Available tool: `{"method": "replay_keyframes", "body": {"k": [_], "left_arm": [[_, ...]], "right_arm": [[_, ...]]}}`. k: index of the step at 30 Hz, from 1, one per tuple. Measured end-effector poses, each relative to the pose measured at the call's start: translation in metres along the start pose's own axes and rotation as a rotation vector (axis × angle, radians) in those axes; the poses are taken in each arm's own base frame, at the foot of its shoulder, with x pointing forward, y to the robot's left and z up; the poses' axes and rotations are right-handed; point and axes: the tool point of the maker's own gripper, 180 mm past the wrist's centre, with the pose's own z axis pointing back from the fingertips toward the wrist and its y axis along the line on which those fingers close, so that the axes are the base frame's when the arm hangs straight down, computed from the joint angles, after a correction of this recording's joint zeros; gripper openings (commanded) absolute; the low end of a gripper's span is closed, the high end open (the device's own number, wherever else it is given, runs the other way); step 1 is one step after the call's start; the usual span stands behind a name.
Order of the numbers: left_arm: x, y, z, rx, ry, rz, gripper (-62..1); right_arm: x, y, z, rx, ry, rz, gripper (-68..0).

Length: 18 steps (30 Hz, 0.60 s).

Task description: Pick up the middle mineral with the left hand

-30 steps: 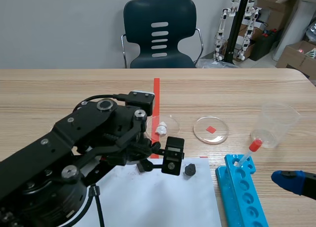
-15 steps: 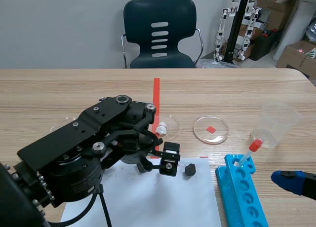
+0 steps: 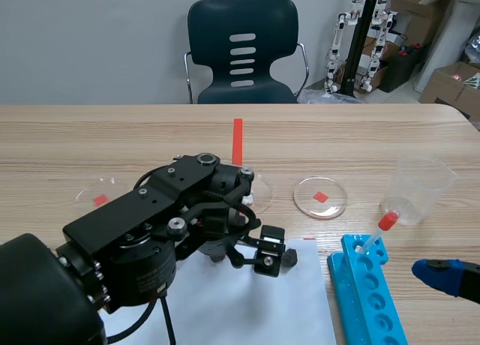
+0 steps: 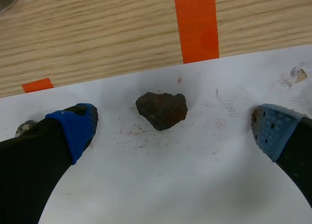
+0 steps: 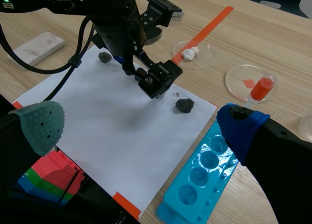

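Your left gripper (image 4: 173,135) stands wide open, holding nothing. The brown middle mineral (image 4: 161,110) lies untouched between its fingers on the white paper sheet (image 4: 195,185). Beyond it, one petri dish (image 3: 259,200) holds white lumps and a second petri dish (image 3: 306,192) holds a red square.

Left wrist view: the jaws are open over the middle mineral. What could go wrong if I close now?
1. The brown mineral lies slightly ahead of the left gripper pads, so the jaws may catch only its near tip and push it forward.
2. It is irregular and tapers toward the gripper, so the pads might slip off it.
3. A second stone sits right beside one finger; going lower could nudge it across the paper.
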Motion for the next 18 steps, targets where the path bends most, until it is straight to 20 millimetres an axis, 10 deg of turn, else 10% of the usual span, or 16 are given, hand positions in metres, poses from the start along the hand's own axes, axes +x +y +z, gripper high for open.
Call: {"method": "replay_keyframes", "body": {"k": [18], "left_arm": [[0.0029, -0.0011, -0.0036, -0.011, -0.018, 0.013, 1.4]], "right_arm": [[0.0, 0.0, 0.0, 0.0, 0.0, 0.0, 0.4]]}}
